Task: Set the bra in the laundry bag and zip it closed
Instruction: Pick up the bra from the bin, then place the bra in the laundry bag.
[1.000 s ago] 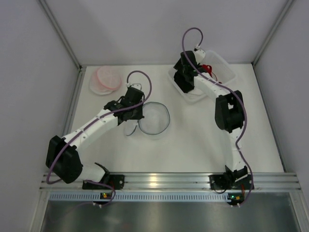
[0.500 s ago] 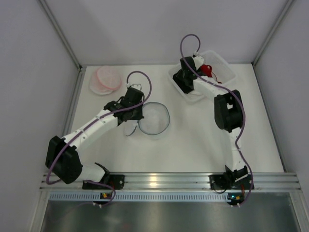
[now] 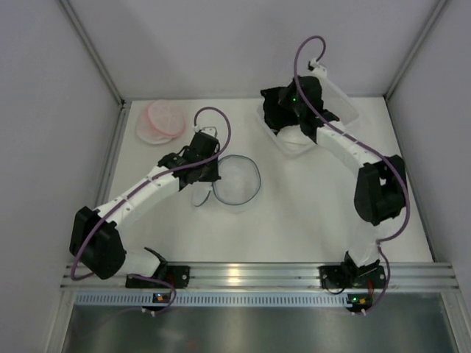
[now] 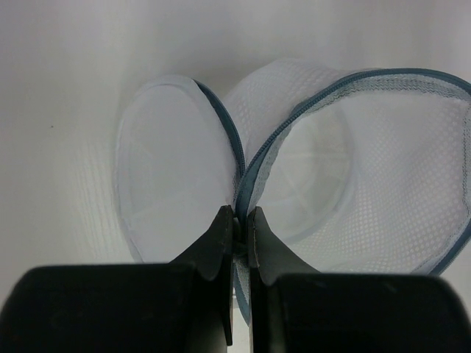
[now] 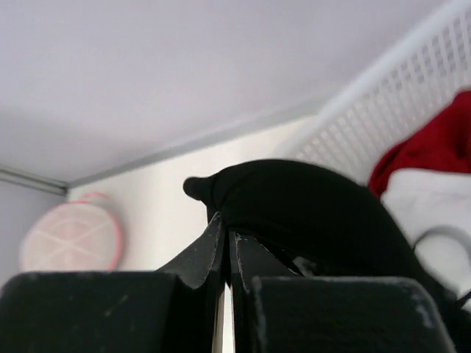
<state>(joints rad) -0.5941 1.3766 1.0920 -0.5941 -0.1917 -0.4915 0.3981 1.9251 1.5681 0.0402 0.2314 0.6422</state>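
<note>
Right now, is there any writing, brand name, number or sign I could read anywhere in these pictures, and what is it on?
None: no word, number, logo or sign can be read in any view.
The laundry bag, the bra, the white basket and the pink round item all look plain.
The table and walls carry no visible label either.

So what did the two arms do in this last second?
The right gripper closed on the black fabric bra at the white perforated plastic basket, and its elbow swung out to the right. The left gripper kept pinching the zipper edge of the white mesh laundry bag, which stayed put.
</note>
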